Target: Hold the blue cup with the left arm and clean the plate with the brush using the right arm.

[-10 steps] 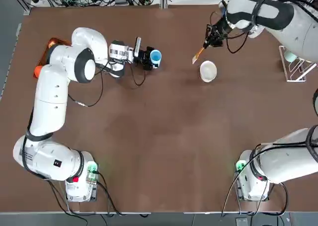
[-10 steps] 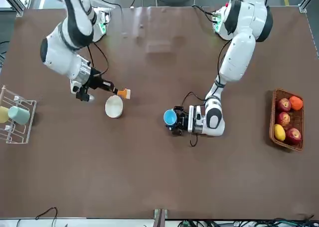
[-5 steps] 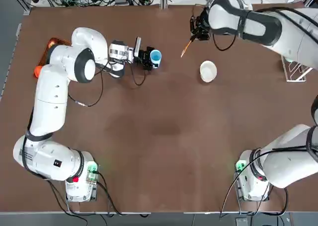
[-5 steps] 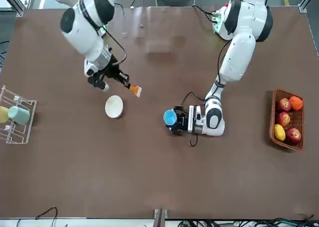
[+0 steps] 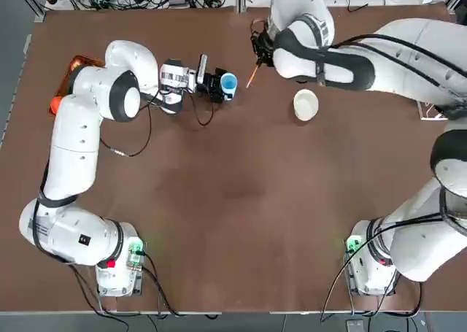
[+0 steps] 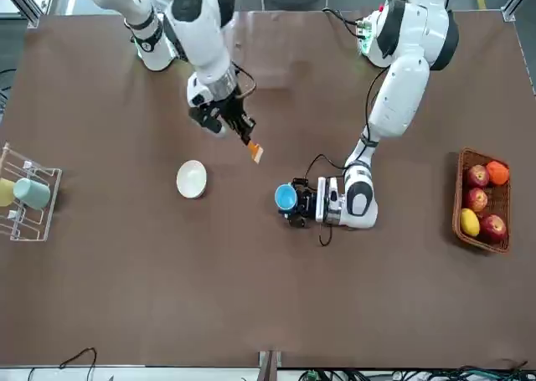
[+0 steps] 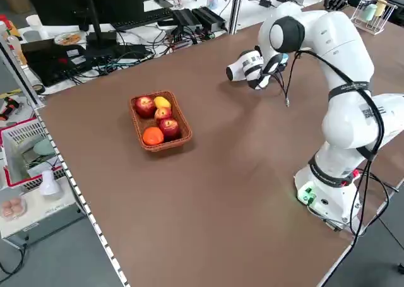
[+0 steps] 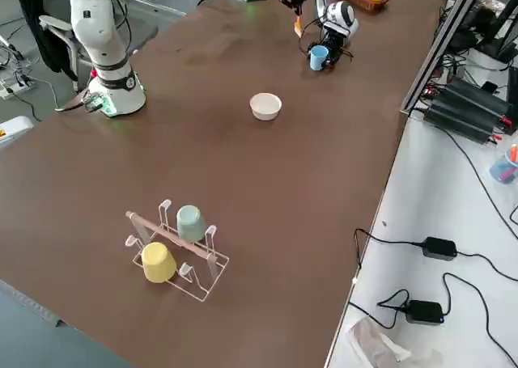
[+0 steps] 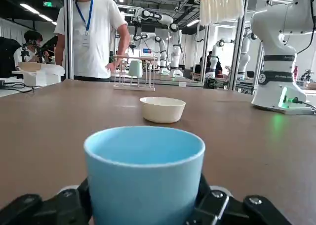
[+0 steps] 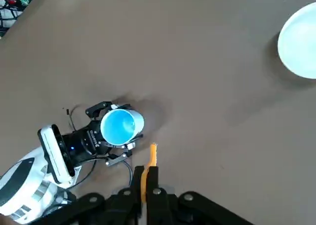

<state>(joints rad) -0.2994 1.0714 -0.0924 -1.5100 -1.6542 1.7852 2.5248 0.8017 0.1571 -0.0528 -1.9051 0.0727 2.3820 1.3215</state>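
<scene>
Blue cup sits clamped between the fingers of my left gripper, upright with its brighter blue mouth facing up, near the far side of the surface as I look along it from my bases. My right gripper is closed on the orange brush, which I hold slanting downward, bristles lowest, in the air near the cup and apart from it. The plate, a small cream-white bowl-like dish, rests by itself on the surface, to the right of both the cup and the brush; neither of my grippers touches it. Farther to my right stands a white wire rack carrying a grey-teal cup and a yellow cup. Over at my left, beyond my left arm, a brown wicker basket holds red apples, an orange fruit and a yellow fruit.
</scene>
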